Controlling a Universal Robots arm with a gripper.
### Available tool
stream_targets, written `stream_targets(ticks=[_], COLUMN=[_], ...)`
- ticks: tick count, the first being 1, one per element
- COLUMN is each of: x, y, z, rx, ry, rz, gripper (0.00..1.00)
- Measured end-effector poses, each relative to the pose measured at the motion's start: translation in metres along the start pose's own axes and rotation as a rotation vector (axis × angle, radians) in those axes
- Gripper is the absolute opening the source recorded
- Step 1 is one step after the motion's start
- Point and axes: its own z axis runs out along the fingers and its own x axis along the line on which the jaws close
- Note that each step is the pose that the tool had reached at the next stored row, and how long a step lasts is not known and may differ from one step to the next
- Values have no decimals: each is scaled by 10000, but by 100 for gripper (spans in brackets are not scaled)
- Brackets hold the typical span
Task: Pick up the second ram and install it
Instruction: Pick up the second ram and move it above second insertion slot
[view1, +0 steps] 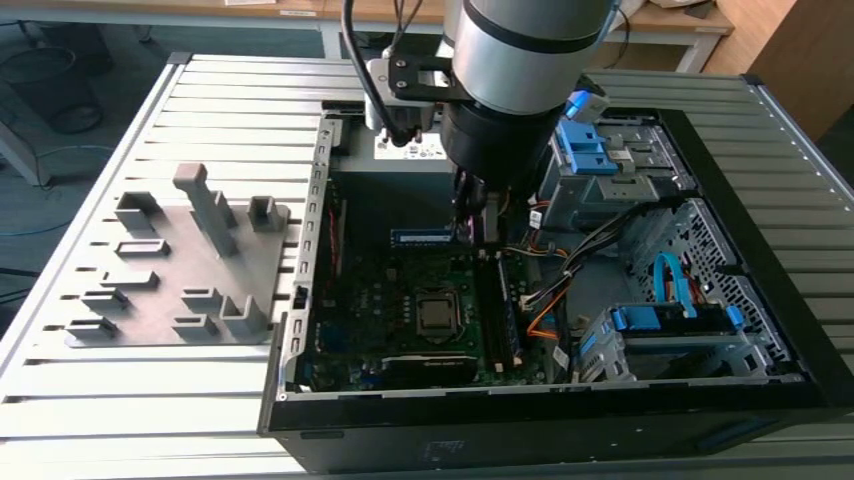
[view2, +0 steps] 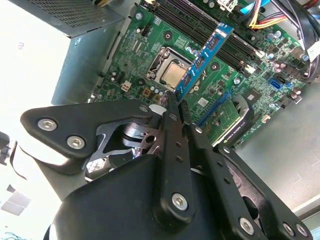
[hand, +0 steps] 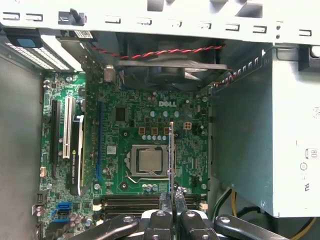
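- In the second wrist view we see the gripper (view2: 178, 105) clamped on one end of the second ram (view2: 205, 55). The module's blue-labelled face reaches out over the motherboard (view2: 145, 55).
- The first wrist view gives us the same module edge-on, a thin strip (hand: 171, 150) just beside the CPU socket (hand: 150, 161). We cannot tell whether it touches the board.
- That view also shows the black memory slots (hand: 132, 202) along the board's edge nearest the fingers. A cooling fan (hand: 170, 65) with twisted red and black wires sits at the far edge, and a grey power supply (hand: 245, 150) stands against one case wall.
- The second wrist view adds an expansion card (view2: 232, 125) standing in its slot.
- From the exterior view we see the arm (view1: 514, 60) reaching down into the open computer case (view1: 534, 415), with the module's label (view1: 424, 237) just visible.
- The case rests on a slatted metal table (view1: 134, 410). A grey fixture block (view1: 187, 260) sits right beside the case, on the exterior view's left.
- Beyond the table's far edge we see a wooden workbench (view1: 287, 14) and dark flooring (view1: 134, 50).
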Motion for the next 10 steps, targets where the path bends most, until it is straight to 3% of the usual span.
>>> stream_targets(ticks=[10], x=[15], y=[-1], z=[33], rx=[0], ry=[0], rz=[0], gripper=[14])
